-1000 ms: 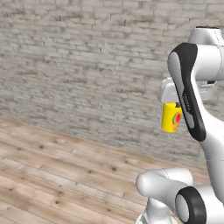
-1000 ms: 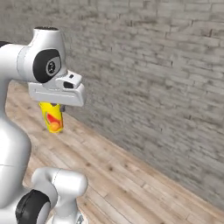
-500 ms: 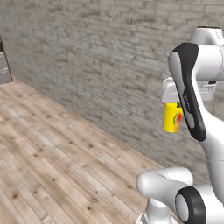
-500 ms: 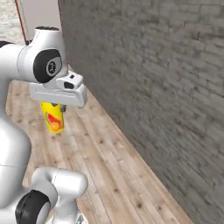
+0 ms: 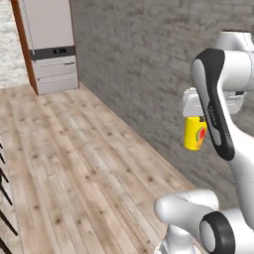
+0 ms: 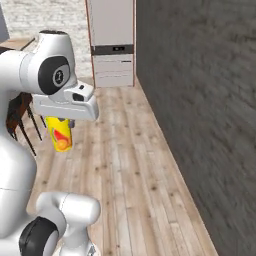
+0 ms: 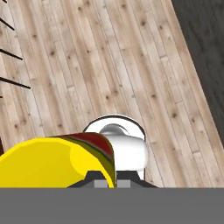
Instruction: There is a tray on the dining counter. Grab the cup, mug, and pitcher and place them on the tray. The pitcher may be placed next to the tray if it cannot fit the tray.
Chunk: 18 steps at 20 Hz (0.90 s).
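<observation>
The yellow cup (image 5: 194, 133) with its red-orange mark hangs under my hand, high above the wooden floor, with my gripper (image 5: 197, 120) shut on it. From the right base view the cup (image 6: 59, 133) shows below the white hand, and my gripper (image 6: 60, 120) grips its top. In the hand view the cup (image 7: 57, 159) lies large and close at the lower left. The tray, mug and pitcher are out of view, but an end of the dining counter shows at the upper left of the right base view.
A grey brick wall (image 5: 149, 64) runs along the right side. A tall cabinet with built-in appliances (image 5: 49, 47) stands at the far end of the wooden floor (image 5: 74, 173). Dark chair legs (image 6: 20, 117) show at the left.
The base has turned, so the whole scene has swung: the brick wall slid rightward and the tall cabinet came into view. The cup stays held in the same place under the hand.
</observation>
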Tool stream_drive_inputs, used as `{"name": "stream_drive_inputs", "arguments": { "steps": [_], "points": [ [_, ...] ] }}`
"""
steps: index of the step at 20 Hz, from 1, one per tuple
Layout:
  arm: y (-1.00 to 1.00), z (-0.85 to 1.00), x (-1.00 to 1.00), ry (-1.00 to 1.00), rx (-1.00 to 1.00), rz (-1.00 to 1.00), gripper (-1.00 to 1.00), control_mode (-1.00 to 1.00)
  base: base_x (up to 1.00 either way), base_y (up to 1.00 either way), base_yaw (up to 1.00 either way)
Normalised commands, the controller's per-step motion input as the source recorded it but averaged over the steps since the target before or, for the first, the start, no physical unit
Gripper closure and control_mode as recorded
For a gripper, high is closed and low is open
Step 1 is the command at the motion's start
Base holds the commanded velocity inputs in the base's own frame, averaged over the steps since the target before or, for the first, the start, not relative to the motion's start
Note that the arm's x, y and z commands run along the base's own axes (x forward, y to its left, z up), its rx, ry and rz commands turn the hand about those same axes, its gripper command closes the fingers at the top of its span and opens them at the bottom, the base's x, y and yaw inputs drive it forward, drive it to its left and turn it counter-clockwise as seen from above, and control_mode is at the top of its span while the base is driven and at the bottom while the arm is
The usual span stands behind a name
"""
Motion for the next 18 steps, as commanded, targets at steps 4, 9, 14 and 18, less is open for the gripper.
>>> {"name": "stream_drive_inputs", "arguments": {
  "steps": [4,9,14,18],
  "points": [
    [0.0,0.0,0.0,0.0,0.0,0.0,1.0,1.0,1.0,0.0,0.28],
    [0.0,0.0,0.0,0.0,0.0,0.0,1.0,1.0,0.95,0.0,0.14],
    [0.0,0.0,0.0,0.0,0.0,0.0,1.0,1.0,0.89,0.04,0.04],
    [0.0,0.0,0.0,0.0,0.0,0.0,1.0,1.0,0.97,0.01,0.13]
  ]
}}
